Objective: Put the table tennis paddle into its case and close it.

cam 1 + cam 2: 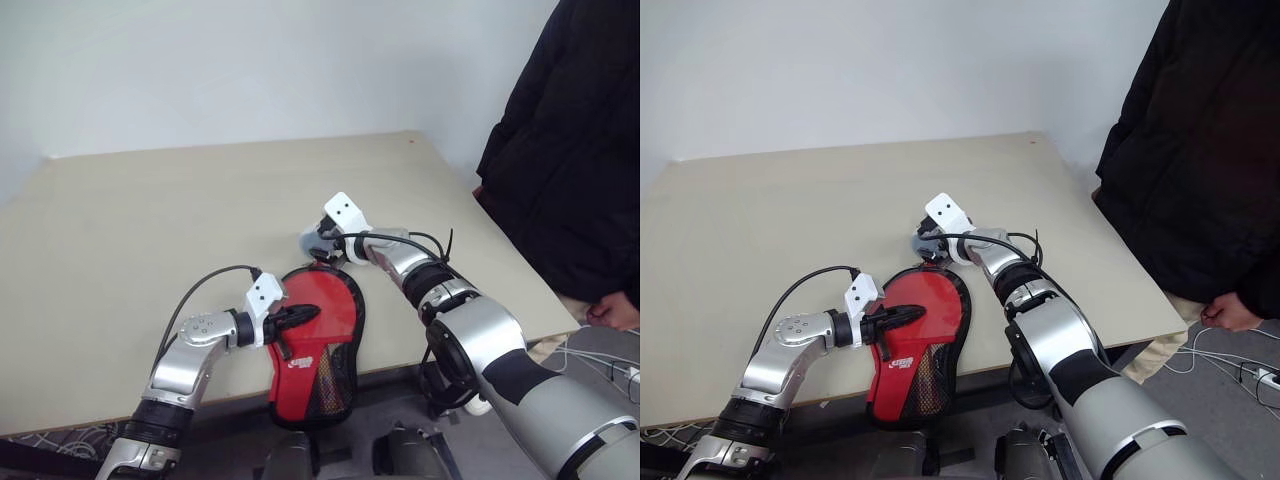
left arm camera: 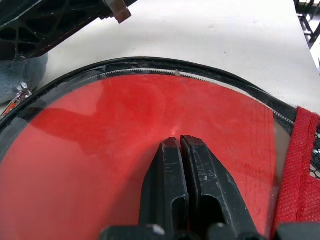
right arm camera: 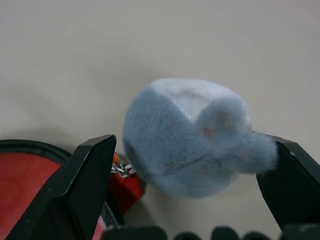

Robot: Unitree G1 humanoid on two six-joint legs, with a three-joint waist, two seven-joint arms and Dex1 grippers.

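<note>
As counted: 1 case (image 1: 318,345), 1 plush lump (image 3: 192,137).

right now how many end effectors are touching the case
1. The left end effector, shut, presses on the clear red face of the case. The right end effector stands open around the blue-grey plush lump beside the case's rounded end; contact there can't be confirmed.

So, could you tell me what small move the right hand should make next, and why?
Probably close on the pale blue-grey plush lump. The right hand is wide open with the lump between its fingers, and the lump hangs by a small metal link from the red tab at the case's rim. The shut left hand presses the clear red face, steadying the case for a pull.
</note>
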